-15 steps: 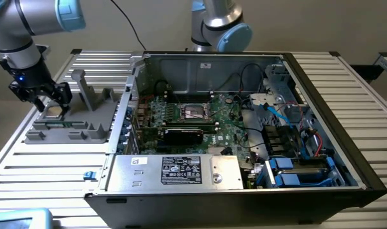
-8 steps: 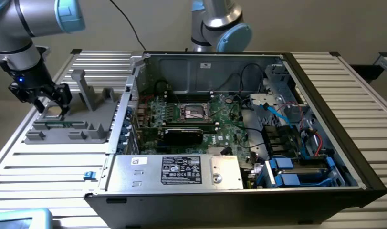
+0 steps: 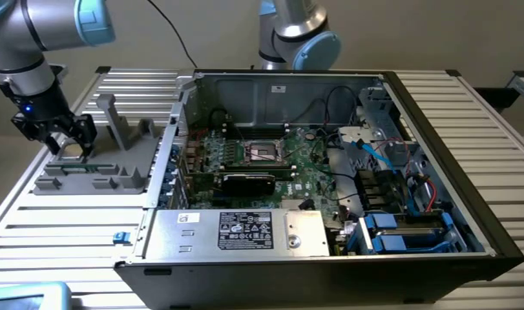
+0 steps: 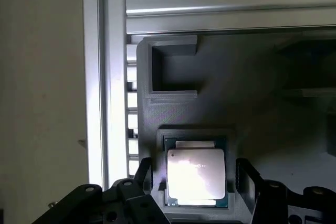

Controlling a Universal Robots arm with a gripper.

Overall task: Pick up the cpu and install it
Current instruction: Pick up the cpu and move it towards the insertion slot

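My fingers [image 4: 247,176] stood spread wide, grasping nothing, flanking the cpu [image 4: 196,178], which lay flat in its recess in the grey holder [image 4: 173,111] on the bench [image 3: 72,219]; shadow hid much of the holder beyond it.

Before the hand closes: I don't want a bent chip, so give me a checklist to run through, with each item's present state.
1. The hand is open: ok.
2. The cpu lies flat in the grey holder pocket: ok.
3. The fingers stand on opposite sides of the cpu: ok.
4. The cpu is gripped: not ok, nothing is held.
5. The socket is free to receive it: cannot tell.
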